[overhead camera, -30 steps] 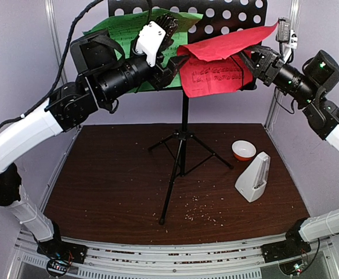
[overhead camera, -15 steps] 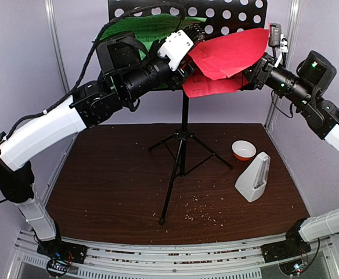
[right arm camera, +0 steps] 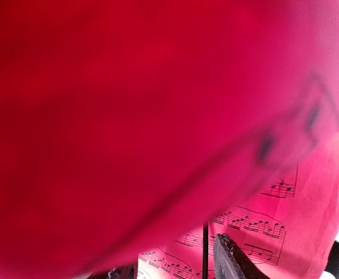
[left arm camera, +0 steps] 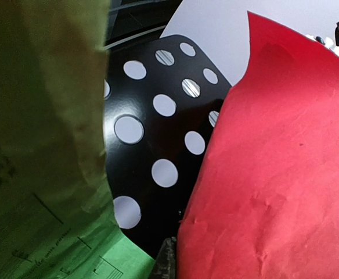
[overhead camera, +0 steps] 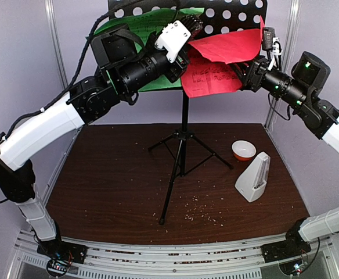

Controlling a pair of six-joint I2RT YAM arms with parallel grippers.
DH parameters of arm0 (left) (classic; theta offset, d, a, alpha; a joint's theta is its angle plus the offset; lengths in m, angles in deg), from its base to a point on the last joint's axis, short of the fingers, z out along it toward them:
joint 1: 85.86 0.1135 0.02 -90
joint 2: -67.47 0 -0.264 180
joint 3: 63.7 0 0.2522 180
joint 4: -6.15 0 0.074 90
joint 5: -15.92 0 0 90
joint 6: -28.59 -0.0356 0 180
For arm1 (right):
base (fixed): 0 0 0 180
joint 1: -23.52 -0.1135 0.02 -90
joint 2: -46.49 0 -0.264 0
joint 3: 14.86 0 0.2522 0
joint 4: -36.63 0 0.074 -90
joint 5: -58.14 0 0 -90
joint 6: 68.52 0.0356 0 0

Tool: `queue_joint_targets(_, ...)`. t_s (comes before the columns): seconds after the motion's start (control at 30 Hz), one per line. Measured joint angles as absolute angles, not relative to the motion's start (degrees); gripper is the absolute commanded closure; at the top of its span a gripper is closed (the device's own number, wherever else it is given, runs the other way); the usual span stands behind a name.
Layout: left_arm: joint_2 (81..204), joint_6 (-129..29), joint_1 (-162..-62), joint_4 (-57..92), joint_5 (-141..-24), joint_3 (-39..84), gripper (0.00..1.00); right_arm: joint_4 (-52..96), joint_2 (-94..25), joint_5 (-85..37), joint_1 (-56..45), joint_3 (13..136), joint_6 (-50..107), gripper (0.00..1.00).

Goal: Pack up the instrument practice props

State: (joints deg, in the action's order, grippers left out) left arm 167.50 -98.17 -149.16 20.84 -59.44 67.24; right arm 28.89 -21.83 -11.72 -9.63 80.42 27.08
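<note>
The black perforated music stand (overhead camera: 233, 14) is upright on its tripod at the table's middle. On it rest a green music sheet (overhead camera: 140, 26) and a red music sheet (overhead camera: 216, 72) whose top is folded over. My left gripper (overhead camera: 187, 46) is at the red sheet's left edge. In the left wrist view one finger (left arm camera: 166, 261) stands at the middle against the red sheet (left arm camera: 274, 174), which hides the other; the gripper looks shut on that edge. My right gripper (overhead camera: 239, 67) is open at the sheet's right side, and the red flap (right arm camera: 129, 116) drapes over it. The white metronome (overhead camera: 252, 177) stands at the right.
A small orange-and-white bowl (overhead camera: 243, 150) sits behind the metronome. The stand's tripod legs (overhead camera: 172, 186) spread across the brown table (overhead camera: 100, 192), with crumbs scattered near the front. Grey walls with metal posts close in both sides.
My left arm swung right from the green sheet to the red sheet's left edge and its jaws closed. The right gripper shifted left, and the red flap stayed at about the same height.
</note>
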Motion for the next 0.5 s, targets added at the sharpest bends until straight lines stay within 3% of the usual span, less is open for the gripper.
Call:
queue_joint_targets(0.2, 168.1, -97.9, -149.2, 21.0, -59.7, 68.6, 1.00, 28.9, -22.6, -12.5, -10.0, 80.7, 26.5, 0.69)
queue_joint_targets(0.43, 168.3, -97.4, -149.2, 21.3, -59.8, 68.6, 1.00, 29.0, -23.6, -14.8, -10.3, 81.1, 25.9, 0.98)
queue_joint_targets(0.5, 168.3, -97.1, -149.2, 21.3, -59.8, 68.6, 1.00, 29.3, -23.6, -15.8, -10.3, 81.1, 26.0, 1.00)
